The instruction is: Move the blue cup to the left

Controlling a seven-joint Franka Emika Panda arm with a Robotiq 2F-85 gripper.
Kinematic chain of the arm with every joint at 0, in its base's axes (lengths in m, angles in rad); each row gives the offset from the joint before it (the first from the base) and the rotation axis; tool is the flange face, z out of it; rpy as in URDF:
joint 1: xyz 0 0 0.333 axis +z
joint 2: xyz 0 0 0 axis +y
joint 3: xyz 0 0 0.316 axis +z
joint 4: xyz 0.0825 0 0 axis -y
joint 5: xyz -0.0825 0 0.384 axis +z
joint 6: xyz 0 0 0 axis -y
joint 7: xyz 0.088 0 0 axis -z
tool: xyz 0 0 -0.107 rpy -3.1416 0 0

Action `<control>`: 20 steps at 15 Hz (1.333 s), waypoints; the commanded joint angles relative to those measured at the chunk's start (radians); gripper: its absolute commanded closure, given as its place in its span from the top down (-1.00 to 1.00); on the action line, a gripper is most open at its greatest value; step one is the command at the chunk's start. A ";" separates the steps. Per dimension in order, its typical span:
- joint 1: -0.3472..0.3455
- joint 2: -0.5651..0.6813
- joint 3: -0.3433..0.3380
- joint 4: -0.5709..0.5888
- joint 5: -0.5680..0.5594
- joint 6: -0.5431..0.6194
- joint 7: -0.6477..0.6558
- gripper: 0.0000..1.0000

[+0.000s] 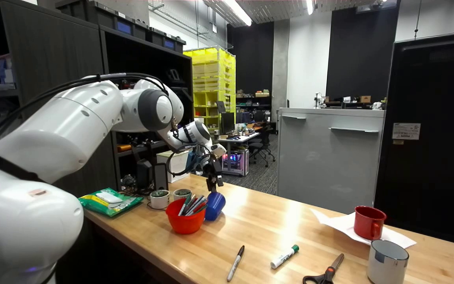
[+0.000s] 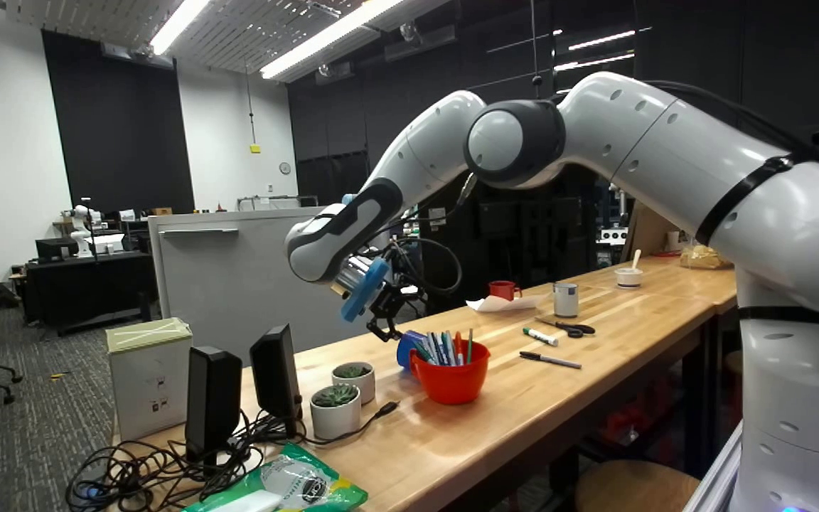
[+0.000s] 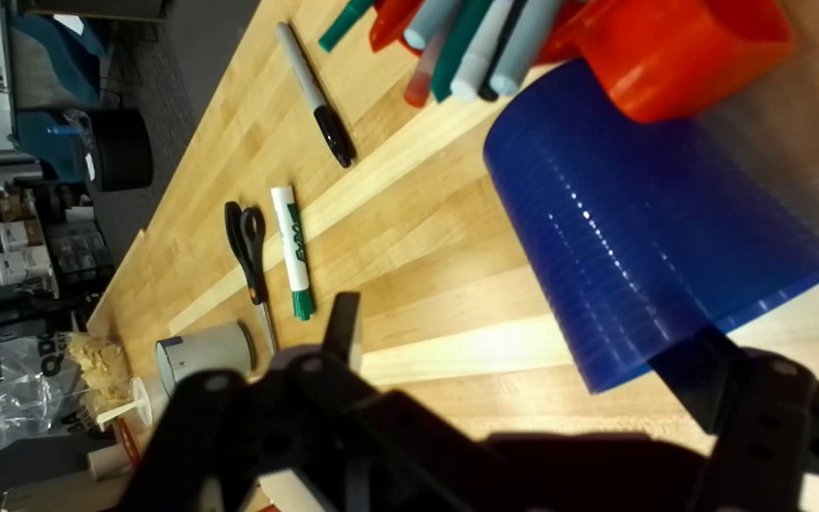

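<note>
The blue cup (image 1: 215,206) is tilted beside the red bowl of pens in both exterior views, and the bowl partly hides it in an exterior view (image 2: 404,351). In the wrist view the cup (image 3: 637,213) lies slanted on the right, its mouth toward my gripper (image 3: 527,348) and its far end against the red bowl. My gripper is open with its fingers wide apart. The right finger overlaps the cup's rim; I cannot tell whether it is inside or outside the wall. The left finger is apart from the cup. The gripper also shows at the cup's upper end in an exterior view (image 1: 214,184).
The red bowl (image 1: 185,224) touches or nearly touches the cup. Two potted plants (image 2: 337,411) stand behind it. A black pen (image 1: 235,263), a green marker (image 1: 285,256), scissors (image 1: 327,272), a red cup (image 1: 369,223) and a whitish-grey cup (image 1: 387,264) are farther along the table.
</note>
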State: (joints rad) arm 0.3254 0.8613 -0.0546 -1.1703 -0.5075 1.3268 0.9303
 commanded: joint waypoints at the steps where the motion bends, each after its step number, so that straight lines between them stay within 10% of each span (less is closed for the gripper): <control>1: 0.008 -0.018 -0.002 -0.030 0.044 -0.030 0.014 1.00; 14: 0.032 -0.022 0.001 -0.044 0.050 -0.023 0.008 -1.00; 20: 0.042 -0.032 -0.001 -0.032 0.023 -0.007 0.003 -0.98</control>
State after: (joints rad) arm 0.3543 0.8560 -0.0546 -1.1896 -0.4751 1.3022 0.9331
